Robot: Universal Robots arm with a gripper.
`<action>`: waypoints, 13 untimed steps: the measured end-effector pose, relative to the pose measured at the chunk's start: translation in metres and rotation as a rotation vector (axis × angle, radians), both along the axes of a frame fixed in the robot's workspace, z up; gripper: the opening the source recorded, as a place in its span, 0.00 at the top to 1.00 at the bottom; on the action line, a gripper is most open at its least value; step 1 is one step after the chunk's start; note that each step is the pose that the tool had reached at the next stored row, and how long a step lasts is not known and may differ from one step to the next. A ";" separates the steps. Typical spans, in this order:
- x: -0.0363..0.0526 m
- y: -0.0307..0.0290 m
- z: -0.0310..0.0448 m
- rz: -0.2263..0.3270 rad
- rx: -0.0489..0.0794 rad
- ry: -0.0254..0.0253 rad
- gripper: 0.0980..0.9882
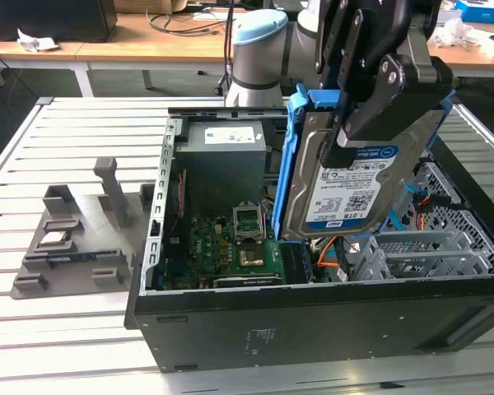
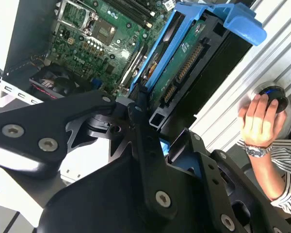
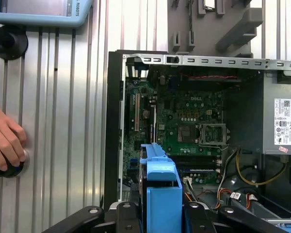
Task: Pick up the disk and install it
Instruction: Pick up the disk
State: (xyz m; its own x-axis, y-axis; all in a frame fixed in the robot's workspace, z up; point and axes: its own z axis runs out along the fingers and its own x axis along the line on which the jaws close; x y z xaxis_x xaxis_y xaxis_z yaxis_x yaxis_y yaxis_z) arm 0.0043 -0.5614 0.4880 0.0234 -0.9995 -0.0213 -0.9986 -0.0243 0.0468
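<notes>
The disk (image 1: 350, 193), a silver hard drive with a white-and-blue label in a blue plastic carrier frame (image 1: 295, 156), hangs on edge above the open computer case (image 1: 313, 329). My gripper (image 1: 364, 123) is shut on its upper part. The drive's lower end sits just over the gap between the motherboard (image 1: 230, 247) and the drive cage (image 1: 420, 251). In the second wrist view the disk (image 2: 182, 73) shows edge-on, clamped by my gripper (image 2: 155, 128). In the first wrist view the carrier (image 3: 161, 194) rises from my gripper (image 3: 160, 221) over the motherboard (image 3: 189, 121).
A grey power-supply box (image 1: 222, 156) fills the case's back corner, with loose cables (image 3: 242, 174) beside the cage. A grey parts fixture (image 1: 74, 239) lies on the slatted table at the exterior view's left. A person's hand (image 3: 5, 143) rests on a button beside the case.
</notes>
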 end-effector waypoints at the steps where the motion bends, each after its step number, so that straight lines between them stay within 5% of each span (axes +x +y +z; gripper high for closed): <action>1: 0.0034 0.0000 -0.0001 0.000 0.000 0.0002 0.70; 13: 0.0295 0.0000 -0.0006 0.000 0.000 0.0016 0.70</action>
State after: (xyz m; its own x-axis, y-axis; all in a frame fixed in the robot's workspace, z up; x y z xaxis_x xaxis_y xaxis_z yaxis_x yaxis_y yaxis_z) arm 0.0338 -0.5614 0.4874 0.0234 -0.9995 -0.0215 -0.9985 -0.0245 0.0484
